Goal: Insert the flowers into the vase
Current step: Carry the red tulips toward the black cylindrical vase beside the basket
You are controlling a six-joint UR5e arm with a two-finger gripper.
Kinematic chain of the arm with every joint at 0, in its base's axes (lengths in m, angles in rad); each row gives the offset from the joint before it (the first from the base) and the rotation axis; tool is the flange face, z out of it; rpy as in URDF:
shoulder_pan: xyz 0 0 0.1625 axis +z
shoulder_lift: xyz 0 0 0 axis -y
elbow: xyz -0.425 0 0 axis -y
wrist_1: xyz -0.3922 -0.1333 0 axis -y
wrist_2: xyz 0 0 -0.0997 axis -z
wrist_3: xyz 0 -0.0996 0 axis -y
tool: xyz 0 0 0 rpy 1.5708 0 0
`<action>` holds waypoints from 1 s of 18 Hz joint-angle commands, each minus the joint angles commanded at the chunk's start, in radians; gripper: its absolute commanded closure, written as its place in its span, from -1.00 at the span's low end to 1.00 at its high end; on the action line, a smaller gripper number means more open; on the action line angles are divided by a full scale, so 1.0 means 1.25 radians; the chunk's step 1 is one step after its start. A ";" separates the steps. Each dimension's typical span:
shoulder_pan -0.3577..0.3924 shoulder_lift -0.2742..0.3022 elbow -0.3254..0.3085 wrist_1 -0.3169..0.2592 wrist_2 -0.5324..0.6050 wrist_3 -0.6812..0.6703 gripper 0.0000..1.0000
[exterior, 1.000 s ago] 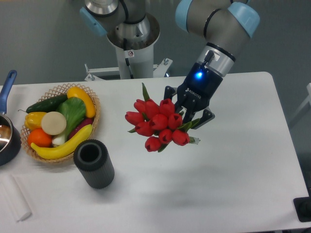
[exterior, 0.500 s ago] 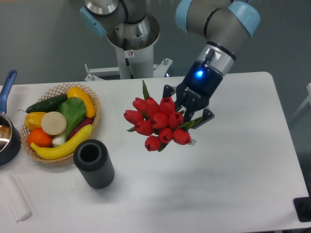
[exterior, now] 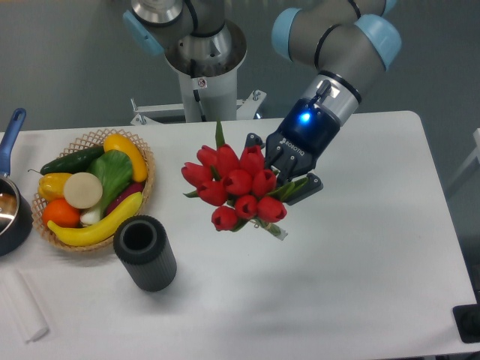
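The flowers (exterior: 232, 186), a tight bunch of red tulip buds with green leaves, hang in the air over the middle of the table. My gripper (exterior: 283, 178) is shut on their stems just right of the buds, and most of the stems are hidden beneath the buds. The vase (exterior: 145, 252), a short black ribbed cylinder with an open round mouth, stands upright on the table at lower left. It is well to the left of and below the bunch, apart from it.
A wicker basket (exterior: 141, 154) of fruit and vegetables sits just behind the vase. A dark pan with a blue handle (exterior: 9, 135) is at the far left edge. A white block (exterior: 22, 306) lies at the front left corner.
The gripper has carried the flowers a little to the left and slightly up, closer to the vase. The vase and basket have not moved.
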 joint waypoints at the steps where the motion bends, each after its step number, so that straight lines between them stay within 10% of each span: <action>1: -0.005 0.000 0.001 0.001 -0.007 -0.038 0.23; 18: -0.096 0.011 -0.009 0.001 -0.232 -0.064 0.23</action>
